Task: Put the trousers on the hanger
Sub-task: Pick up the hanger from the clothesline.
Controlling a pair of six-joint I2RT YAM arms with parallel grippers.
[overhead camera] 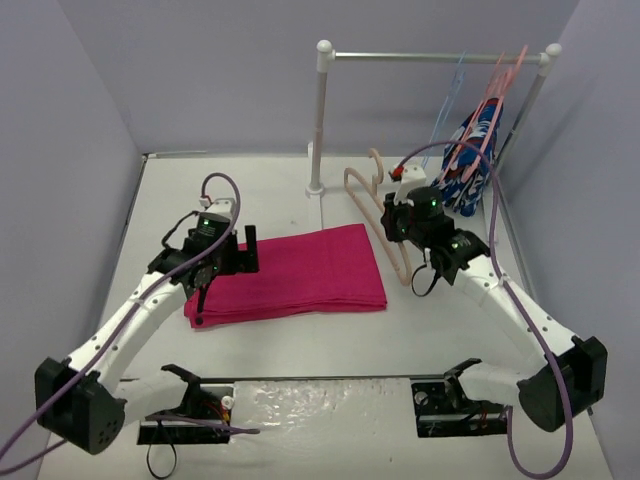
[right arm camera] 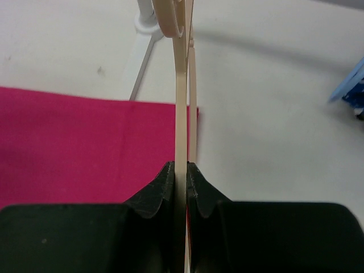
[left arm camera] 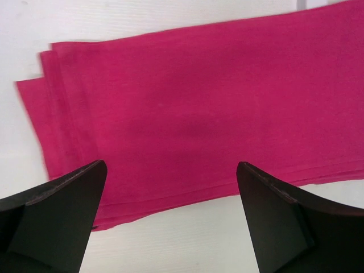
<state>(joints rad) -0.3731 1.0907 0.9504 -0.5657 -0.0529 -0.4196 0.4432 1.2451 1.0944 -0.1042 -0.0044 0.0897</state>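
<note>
Trousers [overhead camera: 290,275] lie folded mid-table; at their 3 o'clock the right gripper [right arm camera: 181,170] clamps the hanger [right arm camera: 180,114]. The left gripper [left arm camera: 170,168] hovers over their 9 o'clock end, jaws apart, and should next pinch that end.

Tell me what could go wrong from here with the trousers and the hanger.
The right gripper pinches the hanger on a thin bar only, so it could twist or slip once cloth drags on it. The trousers lie folded in layers; the open left gripper aimed at them might catch just the top layer.
</note>
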